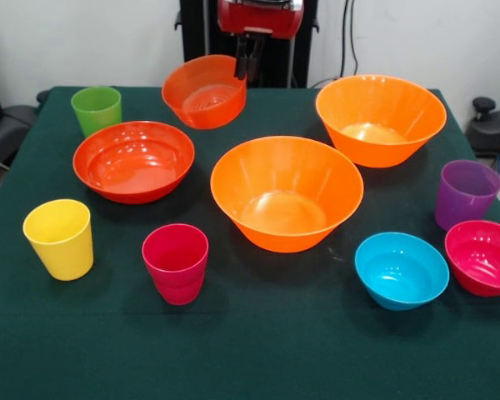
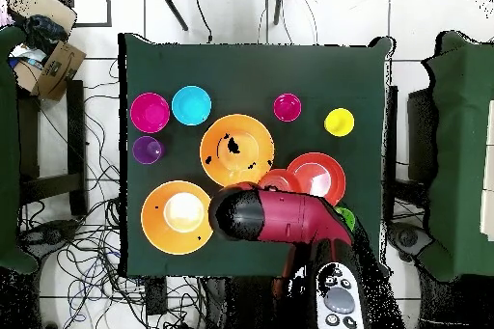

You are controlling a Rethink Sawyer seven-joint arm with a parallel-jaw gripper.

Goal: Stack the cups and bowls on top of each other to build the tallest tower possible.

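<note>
My gripper (image 1: 248,60) is shut on the right rim of the small red-orange bowl (image 1: 204,92) and holds it tilted above the table's far side. In the overhead view my arm (image 2: 275,217) hides most of that bowl (image 2: 277,181). Two large orange bowls (image 1: 286,193) (image 1: 380,119) and the wide shallow red-orange bowl (image 1: 133,161) stand separately. The blue bowl (image 1: 401,269) and magenta bowl (image 1: 483,257) sit at the front right. The green cup (image 1: 97,109), yellow cup (image 1: 60,237), crimson-pink cup (image 1: 176,262) and purple cup (image 1: 465,193) stand upright, apart. Nothing is nested.
The dark green tablecloth (image 1: 258,358) covers the table. The robot's pedestal (image 1: 258,42) stands at the far edge. Cables and a cardboard box (image 2: 58,65) lie on the floor beside the table.
</note>
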